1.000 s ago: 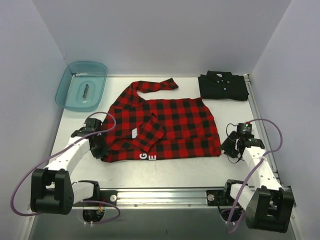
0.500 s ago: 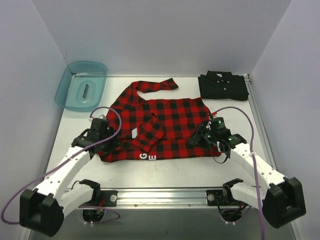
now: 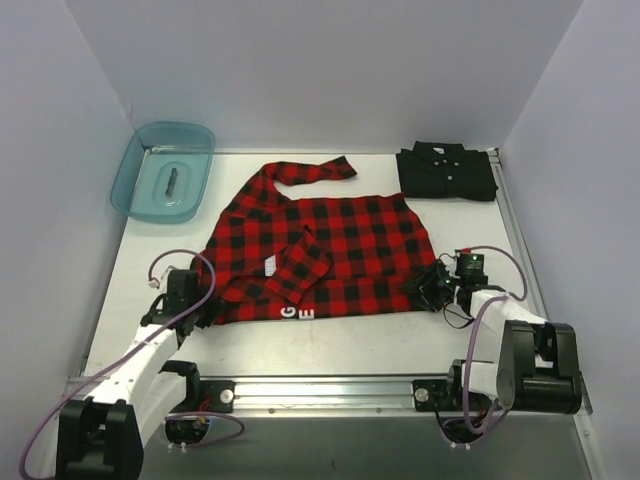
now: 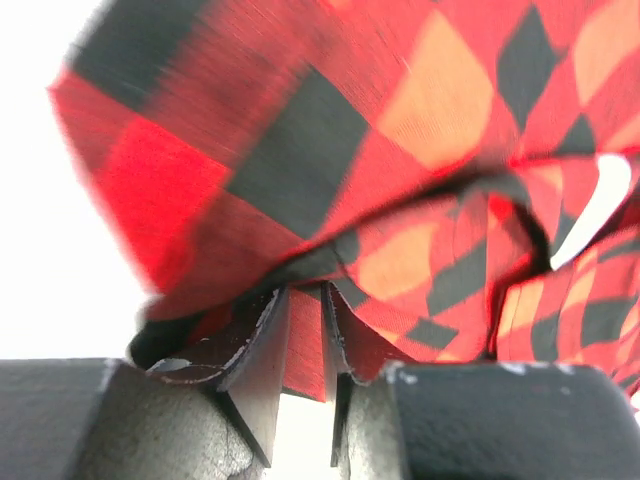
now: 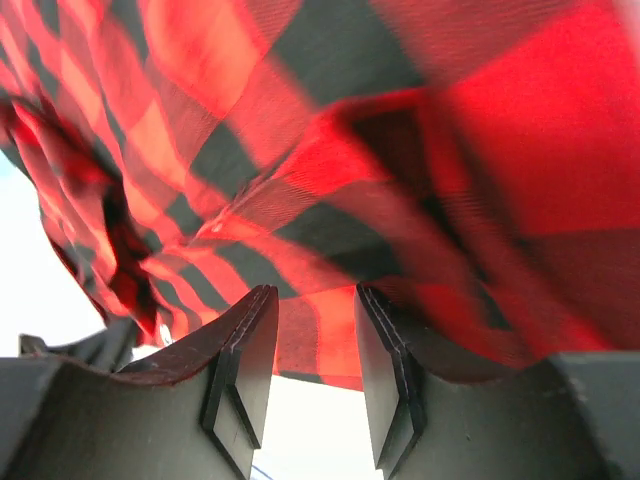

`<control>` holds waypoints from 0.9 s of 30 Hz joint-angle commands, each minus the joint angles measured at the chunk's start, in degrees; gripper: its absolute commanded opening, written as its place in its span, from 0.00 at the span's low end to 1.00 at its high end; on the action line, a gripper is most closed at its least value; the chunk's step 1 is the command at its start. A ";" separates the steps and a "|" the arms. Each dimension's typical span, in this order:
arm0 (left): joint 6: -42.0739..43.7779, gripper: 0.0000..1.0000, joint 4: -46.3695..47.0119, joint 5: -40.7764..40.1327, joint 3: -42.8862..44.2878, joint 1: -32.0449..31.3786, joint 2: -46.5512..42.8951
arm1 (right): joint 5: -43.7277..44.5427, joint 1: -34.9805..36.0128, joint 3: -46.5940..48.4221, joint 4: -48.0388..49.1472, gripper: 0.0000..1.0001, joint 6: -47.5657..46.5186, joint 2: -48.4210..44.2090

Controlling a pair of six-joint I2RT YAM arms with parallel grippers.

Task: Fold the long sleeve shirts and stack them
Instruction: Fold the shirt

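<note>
Plaid flannel shirt (image 3: 340, 250): soft, light, limp, spread flat mid-desk (image 3: 400, 335). Best taken at the hem corners. Left claw (image 4: 302, 305) slightly parted at the lower-left corner; right claw (image 5: 315, 305) parted astride the lower-right hem, not yet clamped.

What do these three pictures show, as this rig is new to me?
It is a robot with two arms at the near edge of a white table. The wide picture is from overhead; the other two from wrist cameras. On the table lie a red-and-black plaid flannel shirt, a folded plain black shirt at back right, and a translucent teal plastic bin at back left. The left end effector is at the plaid shirt's edge, its fingers still slightly apart; fabric sits between the fingers of the right end effector, though whether they clamp it is unclear.
</note>
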 commanded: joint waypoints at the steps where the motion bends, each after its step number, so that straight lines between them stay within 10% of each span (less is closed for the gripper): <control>1: -0.76 0.29 -5.39 -5.31 -0.78 3.76 -3.27 | 6.19 -6.07 -2.30 -8.32 0.38 -5.43 -2.19; 12: 6.80 0.59 -13.24 0.21 9.77 2.90 -9.16 | 7.89 3.57 8.33 -21.70 0.39 -6.42 -17.16; 21: 6.27 0.52 -11.83 -5.66 5.12 3.07 -4.95 | 11.04 6.65 8.77 -21.34 0.39 -8.69 -13.30; 27: 1.88 0.52 -16.83 -11.64 5.29 3.51 -3.01 | 23.16 20.97 20.37 -29.78 0.40 -15.81 -9.34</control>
